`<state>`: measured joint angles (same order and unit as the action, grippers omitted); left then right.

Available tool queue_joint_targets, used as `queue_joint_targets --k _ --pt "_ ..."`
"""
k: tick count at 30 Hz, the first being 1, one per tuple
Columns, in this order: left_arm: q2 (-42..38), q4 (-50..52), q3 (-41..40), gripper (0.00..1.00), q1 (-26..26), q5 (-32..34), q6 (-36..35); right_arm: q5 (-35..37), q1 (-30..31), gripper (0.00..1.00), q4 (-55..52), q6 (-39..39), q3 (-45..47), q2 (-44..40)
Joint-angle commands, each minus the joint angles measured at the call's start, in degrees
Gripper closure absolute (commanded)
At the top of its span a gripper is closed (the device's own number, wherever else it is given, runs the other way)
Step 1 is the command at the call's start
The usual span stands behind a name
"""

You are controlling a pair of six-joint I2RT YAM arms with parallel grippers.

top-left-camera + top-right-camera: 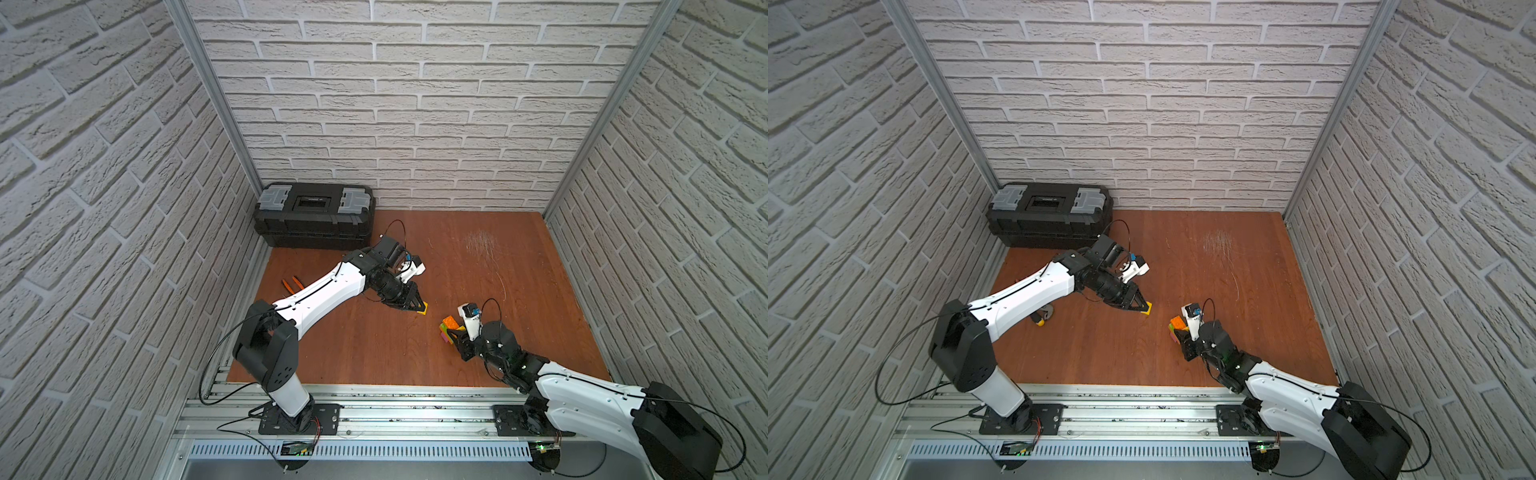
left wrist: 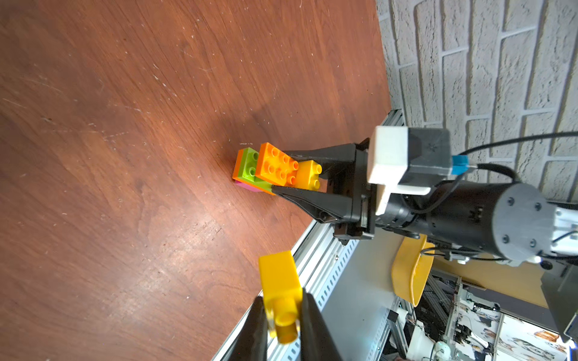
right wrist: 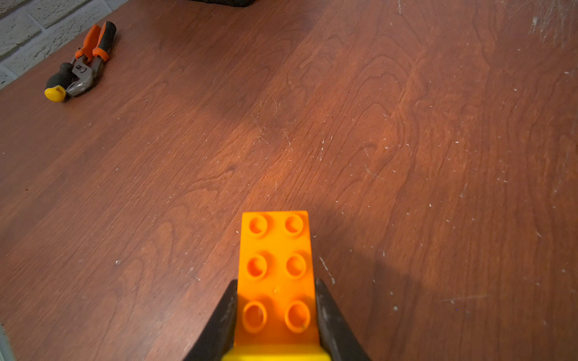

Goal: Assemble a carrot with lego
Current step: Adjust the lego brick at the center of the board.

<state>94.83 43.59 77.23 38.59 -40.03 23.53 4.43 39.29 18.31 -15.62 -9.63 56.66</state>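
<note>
The carrot (image 1: 448, 328) is a clump of joined lego, orange and lime green with a pink end, low on the wooden table (image 1: 478, 266) right of centre. In the left wrist view the carrot (image 2: 275, 164) also shows a yellow brick at its gripper end, and its pink end touches the wood. My right gripper (image 3: 275, 300) is shut on it, fingers pressed against both sides of the orange brick (image 3: 275, 250). My left gripper (image 2: 283, 312) is shut on a small yellow brick (image 2: 278, 275), held well above the table left of the carrot, as the yellow brick (image 1: 422, 308) shows in a top view.
A black toolbox (image 1: 314, 216) stands at the back left against the wall. Orange-handled pliers (image 3: 92, 50) and a black tool with a yellow end (image 3: 54, 92) lie near the left wall. An aluminium rail (image 1: 395, 399) runs along the table's front edge.
</note>
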Motion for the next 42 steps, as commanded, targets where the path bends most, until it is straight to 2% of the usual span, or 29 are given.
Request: queue_joint_targets --k 1,7,14,26,31,38,42 --pt "1.17 3.03 2.09 1.0 0.59 -1.62 -3.41 -2.69 0.79 0.91 -0.15 1.44 -1.47 2.26" --pt "3.61 6.27 4.9 1.0 1.9 -3.62 -7.51 -1.7 4.32 0.97 -0.97 4.55 -3.38 6.89" --pt "7.01 10.27 6.98 1.0 3.68 -1.3 -9.38 4.34 10.98 0.97 -3.77 9.35 -7.09 9.18" --pt "2.94 7.56 -1.71 1.0 4.58 3.53 -4.42 9.8 18.31 0.97 0.19 11.98 -8.86 16.64" --pt "2.05 6.09 -2.87 1.0 4.82 5.76 -2.64 10.37 19.58 0.97 0.06 12.82 -9.7 17.96" --pt "1.67 9.61 0.93 1.0 5.52 12.8 -3.01 10.34 20.01 0.97 -1.23 13.55 -9.45 16.65" --pt "1.87 9.68 1.27 1.0 5.68 13.52 -2.83 10.16 20.05 0.97 -1.41 13.65 -9.0 16.01"
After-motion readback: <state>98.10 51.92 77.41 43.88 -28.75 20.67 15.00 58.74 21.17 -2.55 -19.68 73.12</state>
